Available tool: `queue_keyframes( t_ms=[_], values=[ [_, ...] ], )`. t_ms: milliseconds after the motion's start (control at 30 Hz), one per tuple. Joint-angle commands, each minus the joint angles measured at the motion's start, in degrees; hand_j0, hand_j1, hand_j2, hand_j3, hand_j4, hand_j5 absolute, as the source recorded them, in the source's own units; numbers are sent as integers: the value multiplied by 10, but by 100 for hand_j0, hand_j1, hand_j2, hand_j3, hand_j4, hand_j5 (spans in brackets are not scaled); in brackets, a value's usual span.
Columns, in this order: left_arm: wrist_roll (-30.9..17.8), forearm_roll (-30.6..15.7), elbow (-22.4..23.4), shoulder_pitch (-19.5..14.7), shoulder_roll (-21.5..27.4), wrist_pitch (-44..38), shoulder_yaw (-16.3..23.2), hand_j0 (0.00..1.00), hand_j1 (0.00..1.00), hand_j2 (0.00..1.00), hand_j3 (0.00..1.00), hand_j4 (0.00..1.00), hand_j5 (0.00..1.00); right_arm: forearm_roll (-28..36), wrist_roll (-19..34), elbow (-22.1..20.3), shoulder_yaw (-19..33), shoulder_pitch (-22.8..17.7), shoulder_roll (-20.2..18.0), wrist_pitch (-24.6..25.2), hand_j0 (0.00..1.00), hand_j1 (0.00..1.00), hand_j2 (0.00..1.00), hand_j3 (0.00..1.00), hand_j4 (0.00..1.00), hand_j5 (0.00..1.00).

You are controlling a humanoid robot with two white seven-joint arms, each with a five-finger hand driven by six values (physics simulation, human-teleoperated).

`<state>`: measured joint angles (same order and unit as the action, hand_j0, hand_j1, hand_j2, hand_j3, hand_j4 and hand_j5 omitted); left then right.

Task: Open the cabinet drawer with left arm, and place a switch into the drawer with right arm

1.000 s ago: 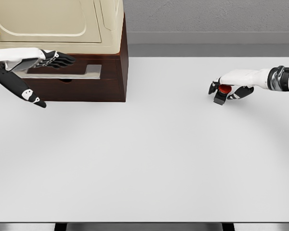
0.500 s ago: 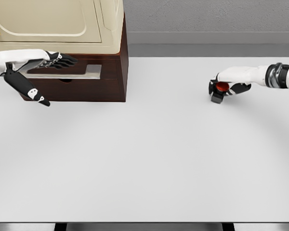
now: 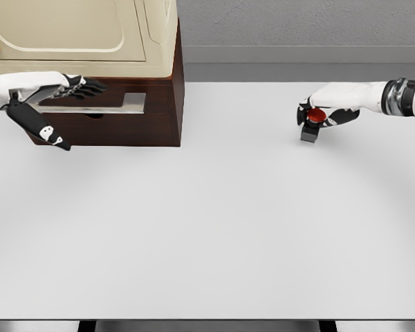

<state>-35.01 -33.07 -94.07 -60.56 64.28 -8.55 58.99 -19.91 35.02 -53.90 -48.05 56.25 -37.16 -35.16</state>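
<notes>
Head view is showing my right hand (image 3: 323, 115) gripping the switch (image 3: 313, 123) at about two o'clock on the bench (image 3: 214, 228). My left hand (image 3: 59, 93) is reaching flat, fingers spread, at the drawer (image 3: 107, 117) handle at ten o'clock, grabbing nothing. I am thinking the drawer is looking shut, so the switch could bump it if I am rushing.
</notes>
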Motion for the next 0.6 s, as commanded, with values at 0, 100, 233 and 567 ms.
queue_keyframes(
  t_ms=[0,100,233,567],
  values=[
    [0,2,4,0,-6,0,-1,100,100,100,100,100,100,3,0,-4,1,0,-1,2,54,54,54,54,54,54],
    [0,2,5,0,-6,1,-1,100,100,100,100,100,100,4,0,-15,1,1,-1,2,53,53,53,53,53,53],
    [0,2,5,1,-5,1,-1,100,100,100,100,100,100,5,0,-38,1,1,-3,2,53,53,53,53,53,53],
    [0,2,6,10,-5,0,-5,100,100,100,100,100,100,8,0,-99,1,3,-5,2,51,51,51,51,51,51]
  ],
)
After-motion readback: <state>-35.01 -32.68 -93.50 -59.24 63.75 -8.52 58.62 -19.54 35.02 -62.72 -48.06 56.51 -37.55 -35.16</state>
